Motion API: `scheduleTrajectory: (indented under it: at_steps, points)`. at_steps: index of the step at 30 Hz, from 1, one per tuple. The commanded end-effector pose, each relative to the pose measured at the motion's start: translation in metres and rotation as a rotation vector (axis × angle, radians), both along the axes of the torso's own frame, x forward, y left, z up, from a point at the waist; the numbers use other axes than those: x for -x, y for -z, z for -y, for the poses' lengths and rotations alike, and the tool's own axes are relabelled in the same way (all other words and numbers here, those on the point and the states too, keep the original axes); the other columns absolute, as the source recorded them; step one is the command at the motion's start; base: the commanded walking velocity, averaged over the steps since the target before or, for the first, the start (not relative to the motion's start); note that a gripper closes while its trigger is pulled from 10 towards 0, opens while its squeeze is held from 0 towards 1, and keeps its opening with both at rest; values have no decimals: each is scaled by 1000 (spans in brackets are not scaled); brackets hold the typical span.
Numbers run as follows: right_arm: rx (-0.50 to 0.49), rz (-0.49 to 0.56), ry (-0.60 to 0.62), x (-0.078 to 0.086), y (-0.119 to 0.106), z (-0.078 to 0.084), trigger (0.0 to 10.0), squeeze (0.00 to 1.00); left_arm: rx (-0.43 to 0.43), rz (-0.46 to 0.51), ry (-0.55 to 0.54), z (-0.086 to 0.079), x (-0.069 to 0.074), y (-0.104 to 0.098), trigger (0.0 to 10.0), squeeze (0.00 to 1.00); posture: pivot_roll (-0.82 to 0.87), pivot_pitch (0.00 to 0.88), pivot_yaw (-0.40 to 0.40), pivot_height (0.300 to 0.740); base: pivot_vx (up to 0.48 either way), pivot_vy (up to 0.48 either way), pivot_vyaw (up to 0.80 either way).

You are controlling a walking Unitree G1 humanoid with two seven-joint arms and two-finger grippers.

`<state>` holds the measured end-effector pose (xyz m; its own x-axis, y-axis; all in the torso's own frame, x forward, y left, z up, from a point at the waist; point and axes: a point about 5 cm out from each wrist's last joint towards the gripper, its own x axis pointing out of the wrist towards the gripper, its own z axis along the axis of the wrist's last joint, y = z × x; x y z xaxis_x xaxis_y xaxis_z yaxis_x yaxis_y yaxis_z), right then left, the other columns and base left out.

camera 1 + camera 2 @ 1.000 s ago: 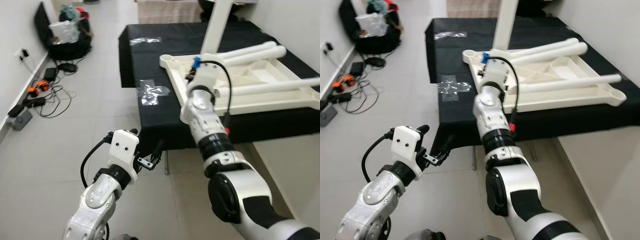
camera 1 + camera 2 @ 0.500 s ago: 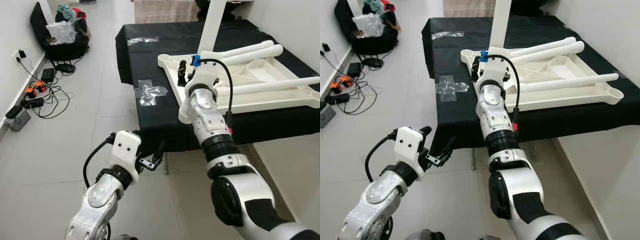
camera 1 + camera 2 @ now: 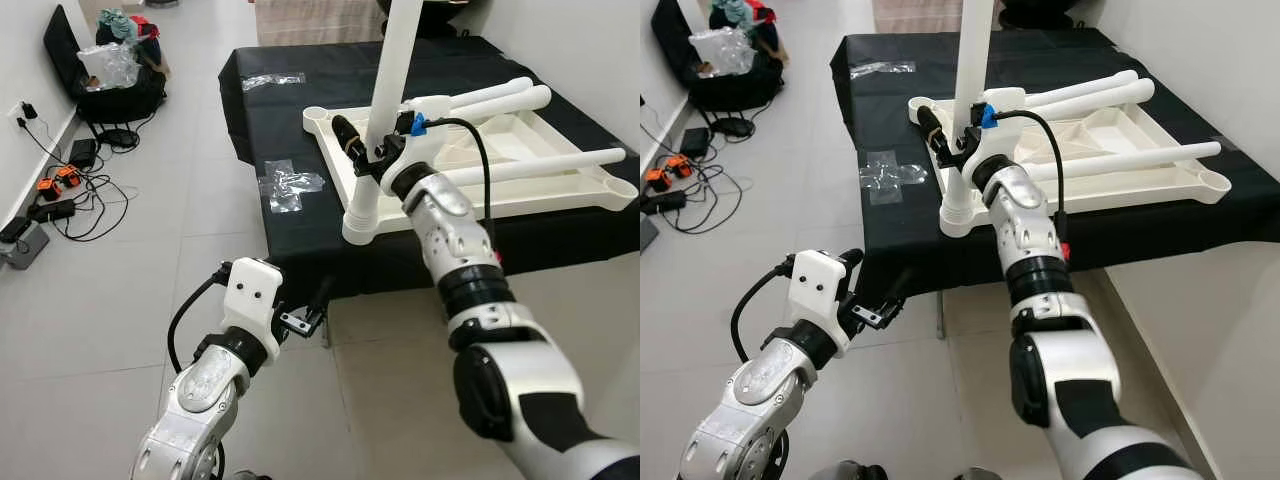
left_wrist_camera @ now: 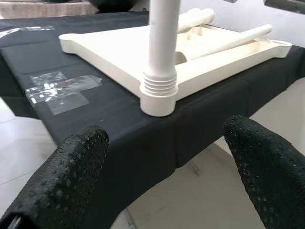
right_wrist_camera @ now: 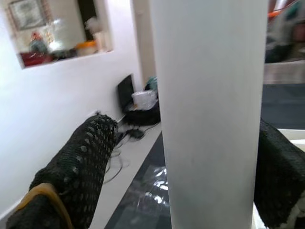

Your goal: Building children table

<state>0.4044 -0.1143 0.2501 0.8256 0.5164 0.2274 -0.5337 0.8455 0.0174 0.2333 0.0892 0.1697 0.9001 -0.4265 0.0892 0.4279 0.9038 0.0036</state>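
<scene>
My right jaws [image 3: 362, 160] sit in the upper middle of the frame, one finger on each side of the white leg [image 3: 385, 75]. The fingers are spread a bit and I cannot tell if they squeeze it. The leg stands straight up in the near corner socket [image 3: 361, 226] of the upside-down table top [image 3: 520, 190]. My right arm is the far one. My left jaws [image 3: 318, 300] hang open and empty at the lower middle, below the worktop [image 3: 300, 230] with its black cloth. More legs [image 3: 500, 100] lie flat on the table top. Cables [image 3: 60, 195] lie on the floor at the left.
</scene>
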Motion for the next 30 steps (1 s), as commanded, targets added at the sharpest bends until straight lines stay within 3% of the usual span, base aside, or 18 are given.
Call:
scheduleTrajectory:
  at_steps: [1,3,7,11,12,13,22,23,27,28,29,30]
  points:
    - [61,-32,-131,1,6,-20,10000,0,0,-2,-5,0,-1,2,10000,0,22,95,-72,740,0,0,0]
    - [61,-32,-131,1,6,-20,10000,0,0,-2,-5,0,-1,2,10000,0,22,95,-72,740,0,0,0]
    - [85,-95,-280,6,20,-33,10000,0,3,8,-6,1,-1,-1,10000,0,30,100,-82,740,0,0,0]
    - [116,-107,-292,8,29,-36,10000,0,6,12,-8,2,-1,-3,10000,0,33,100,-82,740,0,0,0]
    - [150,-116,-272,7,34,-36,6941,0,4,12,-8,1,-1,-3,10000,0,33,100,-82,740,0,0,0]
    - [188,-117,-245,7,37,-35,0,0,4,19,-2,2,-1,-4,10000,0,33,100,-82,740,0,0,0]
    - [213,-104,-152,2,34,-29,0,0,-1,35,11,7,-1,-7,10000,0,20,106,-80,740,0,0,0]
    - [215,-78,-27,-3,27,-21,0,0,-1,29,6,6,-1,-5,10000,0,20,106,-80,740,0,0,0]
    - [213,-76,95,-7,24,-13,0,0,-2,26,3,5,-1,-4,10000,0,20,99,-79,740,0,0,0]
    - [233,-89,198,-10,25,-6,0,0,-3,25,3,5,-1,-4,10000,0,20,91,-75,740,0,0,0]
    - [233,-89,198,-10,25,-6,0,0,-3,25,3,5,-1,-4,10000,0,20,91,-75,740,0,0,0]
    - [226,-110,282,-12,26,0,0,0,-3,24,4,5,-1,-4,10000,0,20,91,-75,740,0,0,0]
